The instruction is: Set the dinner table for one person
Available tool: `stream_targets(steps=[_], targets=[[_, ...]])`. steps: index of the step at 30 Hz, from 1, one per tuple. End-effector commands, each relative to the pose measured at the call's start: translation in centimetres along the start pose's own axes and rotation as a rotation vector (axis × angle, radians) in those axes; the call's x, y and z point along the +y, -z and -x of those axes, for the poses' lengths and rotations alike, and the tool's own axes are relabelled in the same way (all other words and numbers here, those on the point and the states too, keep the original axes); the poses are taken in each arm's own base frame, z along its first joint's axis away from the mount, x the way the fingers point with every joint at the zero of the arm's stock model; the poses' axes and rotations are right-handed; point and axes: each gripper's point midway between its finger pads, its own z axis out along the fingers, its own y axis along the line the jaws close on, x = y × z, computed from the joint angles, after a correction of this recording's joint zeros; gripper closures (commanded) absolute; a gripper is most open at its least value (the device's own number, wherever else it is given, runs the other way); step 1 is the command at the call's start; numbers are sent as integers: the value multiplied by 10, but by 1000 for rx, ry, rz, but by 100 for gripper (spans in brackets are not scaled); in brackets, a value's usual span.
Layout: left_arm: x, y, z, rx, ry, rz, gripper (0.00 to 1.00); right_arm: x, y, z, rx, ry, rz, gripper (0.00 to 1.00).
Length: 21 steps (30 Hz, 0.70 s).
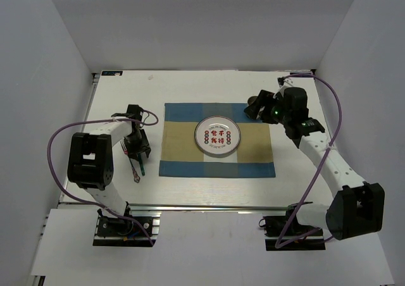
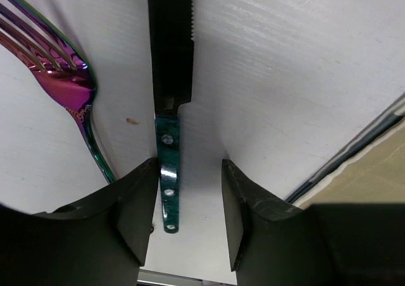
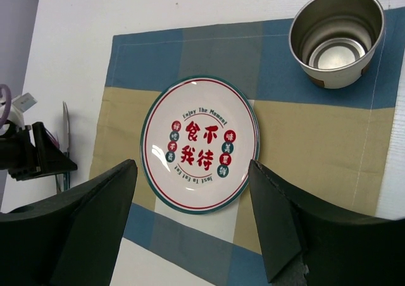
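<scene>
The dinner table (image 1: 202, 87) is flat, white, rectangular, metal-railed in front.

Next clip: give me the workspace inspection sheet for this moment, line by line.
Surface: white dinner table, metal rail in front, checked placemat at centre.
Job's things: plate centred on the placemat; metal cup upright, empty, on its far right corner; fork and knife side by side on the table, left of the placemat.
Clutter: nothing seen.
Grippers: left gripper open, jaws either side of the knife handle; right gripper open, empty, raised near the metal cup.
Cables: left purple cable and right purple cable loop off the setting.
Surroundings: white enclosure walls.
</scene>
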Motion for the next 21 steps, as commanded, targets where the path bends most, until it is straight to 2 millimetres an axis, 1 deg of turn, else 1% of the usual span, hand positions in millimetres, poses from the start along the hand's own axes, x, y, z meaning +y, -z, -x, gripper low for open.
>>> stream_targets(steps=[1, 3, 4, 5, 8, 9, 11, 12, 14, 15, 16, 17, 18, 19, 20, 21], targets=[[-3, 2, 7, -16, -4, -16, 47, 16, 12, 17, -72, 44, 58, 24], [-3, 0, 5, -8, -7, -12, 62, 16, 14, 19, -78, 48, 59, 24], [-2, -1, 5, -3, -8, -10, 67, 17, 15, 18, -80, 48, 60, 24], [-3, -2, 5, -1, -11, -12, 75, 17, 16, 19, -84, 46, 60, 24], [-6, -3, 4, 8, -25, -32, 83, 18, 20, 20, -90, 43, 67, 24], [-9, -2, 5, 8, -34, -47, 90, 20, 21, 19, -90, 37, 71, 24], [-14, 2, 9, 2, -56, -73, 98, 21, 24, 20, -97, 31, 75, 23], [-17, 7, 17, -19, -62, -83, 100, 23, 27, 21, -104, 25, 77, 24], [-25, 21, 29, -61, -89, -79, 100, 25, 30, 19, -105, 17, 83, 23], [-38, 36, 40, -92, -100, -124, 100, 26, 34, 22, -118, 14, 85, 24], [-43, 51, 49, -134, -93, -153, 100, 26, 36, 20, -116, 12, 82, 23], [-54, 69, 60, -179, -96, -192, 100, 27, 41, 23, -127, 12, 80, 23], [-66, 82, 62, -194, -104, -247, 100, 26, 43, 23, -130, 13, 75, 23], [-72, 96, 67, -218, -95, -286, 100, 24, 45, 22, -129, 14, 65, 23], [-87, 104, 63, -216, -123, -321, 100, 24, 49, 24, -136, 17, 62, 22], [-102, 119, 66, -227, -136, -377, 100, 24, 52, 24, -137, 27, 56, 22]])
